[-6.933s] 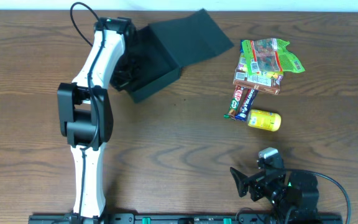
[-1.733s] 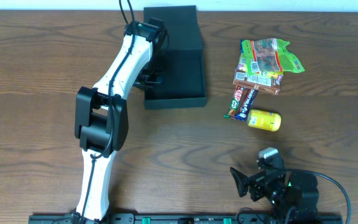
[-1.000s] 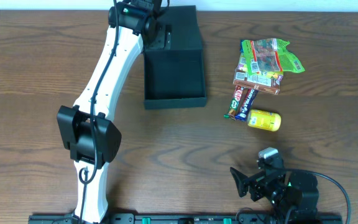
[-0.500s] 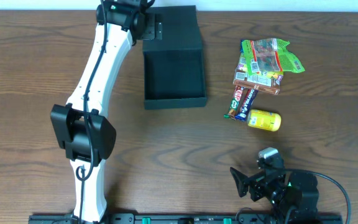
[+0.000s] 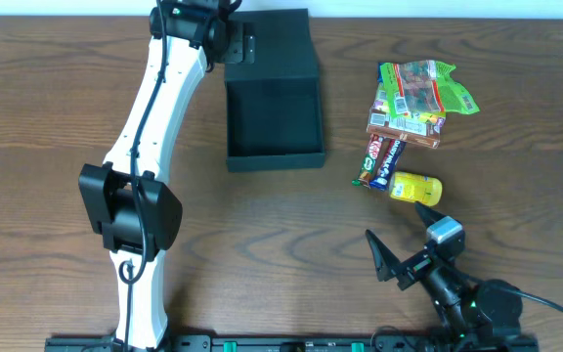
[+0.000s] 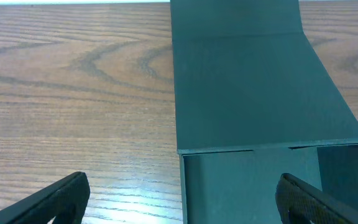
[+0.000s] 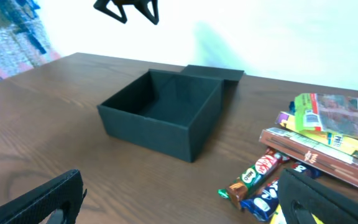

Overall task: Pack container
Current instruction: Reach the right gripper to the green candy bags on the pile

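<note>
The container sits where it did half a second ago, toward 12 o'clock on the table, with its lid folded flat on its own 12 o'clock side. My left gripper still hangs over that lid, fingers spread wide and empty. The right gripper has swung up from rest at 5 o'clock, equally wide, holding nothing, near the snack pile. The surface is dark wood grain, with a white wall beyond. The box is matte black, shallow and bare inside.
</note>
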Robot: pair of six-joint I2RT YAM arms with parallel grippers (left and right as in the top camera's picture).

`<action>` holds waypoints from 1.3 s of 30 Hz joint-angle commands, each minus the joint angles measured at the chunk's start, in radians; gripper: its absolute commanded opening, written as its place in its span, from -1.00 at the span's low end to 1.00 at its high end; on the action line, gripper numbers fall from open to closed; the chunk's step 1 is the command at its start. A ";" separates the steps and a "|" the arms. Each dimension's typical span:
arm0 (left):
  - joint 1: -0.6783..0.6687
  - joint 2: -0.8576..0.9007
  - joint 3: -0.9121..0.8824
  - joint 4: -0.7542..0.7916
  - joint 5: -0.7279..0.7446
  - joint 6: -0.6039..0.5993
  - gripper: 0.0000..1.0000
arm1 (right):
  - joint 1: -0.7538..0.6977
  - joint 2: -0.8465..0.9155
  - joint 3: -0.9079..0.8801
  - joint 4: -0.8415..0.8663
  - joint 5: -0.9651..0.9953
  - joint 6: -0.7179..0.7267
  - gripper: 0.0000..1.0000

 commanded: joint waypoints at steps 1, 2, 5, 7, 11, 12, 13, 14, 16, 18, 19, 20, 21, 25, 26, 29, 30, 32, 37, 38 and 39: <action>0.003 0.002 0.011 -0.002 0.005 0.006 0.93 | 0.013 -0.005 0.001 0.001 -0.045 0.055 0.98; 0.003 0.002 0.011 -0.002 0.005 0.006 0.93 | 0.013 -0.005 0.001 0.003 -0.044 0.063 0.98; 0.003 0.002 0.011 -0.002 0.008 0.006 0.92 | 0.013 -0.005 0.001 0.014 -0.017 0.108 0.98; 0.003 0.002 0.011 -0.002 0.008 0.006 0.92 | 0.013 -0.005 0.001 0.049 0.047 0.141 0.98; 0.001 0.002 0.011 -0.002 0.008 0.006 0.92 | 0.007 0.000 0.001 0.177 0.149 0.143 0.99; 0.001 0.002 0.011 -0.002 0.008 0.006 0.92 | 0.003 0.010 0.001 0.203 0.182 0.143 0.99; 0.002 0.002 0.011 -0.002 0.008 0.006 0.92 | -0.001 0.023 0.001 0.224 0.207 0.143 0.99; 0.002 0.002 0.011 -0.002 0.008 0.006 0.92 | -0.008 0.044 0.001 0.253 0.227 0.143 0.98; 0.002 0.002 0.011 -0.002 0.008 0.006 0.91 | -0.022 0.098 0.002 0.320 0.228 0.144 0.99; 0.002 0.002 0.011 -0.002 0.008 0.006 0.91 | -0.037 0.182 0.011 0.398 0.227 0.162 0.98; 0.002 0.002 0.011 -0.002 0.008 0.006 0.91 | -0.044 0.233 0.024 0.428 0.226 0.167 0.98; 0.002 0.002 0.011 -0.002 0.008 0.006 0.91 | -0.050 0.278 0.040 0.446 0.224 0.166 0.99; 0.002 0.002 0.011 -0.002 0.008 0.006 0.91 | -0.055 0.333 0.064 0.458 0.222 0.166 0.98; 0.002 0.002 0.011 -0.002 0.008 0.006 0.91 | -0.067 0.543 0.190 0.459 0.206 0.140 0.98; 0.002 0.002 0.011 -0.002 0.008 0.006 0.91 | -0.067 0.602 0.232 0.459 0.193 0.110 0.98; 0.002 0.002 0.011 -0.002 0.008 0.006 0.91 | -0.067 0.758 0.354 0.456 0.152 0.064 0.99; 0.002 0.002 0.011 -0.003 0.008 0.006 0.91 | -0.067 0.804 0.393 0.449 0.135 0.055 0.98; 0.002 0.002 0.011 -0.003 0.008 0.006 0.91 | -0.066 0.895 0.468 0.423 0.082 0.057 0.99; 0.002 0.002 0.011 -0.012 0.008 0.006 0.91 | -0.066 1.018 0.510 0.471 -0.085 0.060 0.99; 0.002 0.002 0.011 -0.017 0.008 0.006 0.91 | -0.066 1.039 0.510 0.509 -0.104 0.060 0.99; 0.002 0.002 0.011 -0.021 0.008 0.006 0.91 | -0.066 1.054 0.510 0.547 -0.110 0.061 0.98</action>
